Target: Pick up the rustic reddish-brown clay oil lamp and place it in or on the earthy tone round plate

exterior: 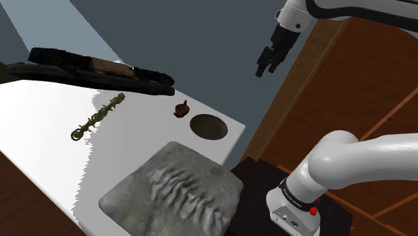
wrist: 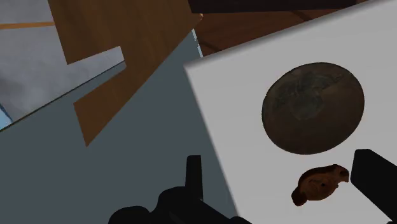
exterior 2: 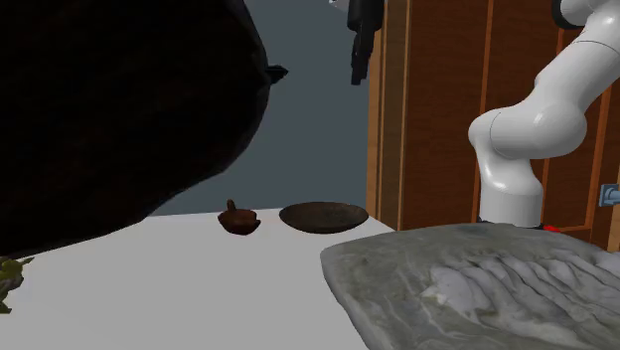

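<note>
A small reddish-brown clay oil lamp (exterior: 181, 108) sits upright on the white table (exterior: 47, 127), near its far corner. Just beside it, toward the shoulder view's right, lies a dark brown round plate (exterior: 207, 126), with nothing on it. The second exterior view has the lamp (exterior 2: 238, 219) left of the plate (exterior 2: 323, 216). My black gripper (exterior: 266, 70) hangs high above and beyond the table corner, open and holding nothing. In the wrist view the lamp (wrist: 320, 183) and plate (wrist: 313, 107) lie far below the gripper (wrist: 283, 181), the lamp nearer one finger (wrist: 375, 178).
A large grey rumpled mass (exterior: 174, 191) covers the table's near corner. A greenish ornamental chain (exterior: 99, 116) lies mid-table, and a long black object (exterior: 100, 70) hangs in the air above the table. Wooden panels (exterior: 348, 74) stand behind the arm. A big black shape (exterior 2: 109, 109) blocks the second exterior view's left.
</note>
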Controlling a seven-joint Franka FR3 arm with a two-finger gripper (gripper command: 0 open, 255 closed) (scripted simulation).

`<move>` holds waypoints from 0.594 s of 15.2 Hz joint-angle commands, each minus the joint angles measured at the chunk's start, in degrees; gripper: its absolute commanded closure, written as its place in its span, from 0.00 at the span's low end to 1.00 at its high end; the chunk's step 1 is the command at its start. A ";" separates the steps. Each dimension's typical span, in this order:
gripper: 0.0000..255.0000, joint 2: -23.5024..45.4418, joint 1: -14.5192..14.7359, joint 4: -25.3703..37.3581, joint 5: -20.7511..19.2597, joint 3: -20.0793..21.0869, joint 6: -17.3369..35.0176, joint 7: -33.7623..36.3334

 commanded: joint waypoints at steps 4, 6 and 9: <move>0.00 4.41 0.43 -0.52 1.23 1.99 4.19 3.21; 0.00 7.66 0.69 -0.47 1.92 3.28 6.93 5.30; 0.00 12.94 1.03 0.20 2.72 5.14 10.87 8.40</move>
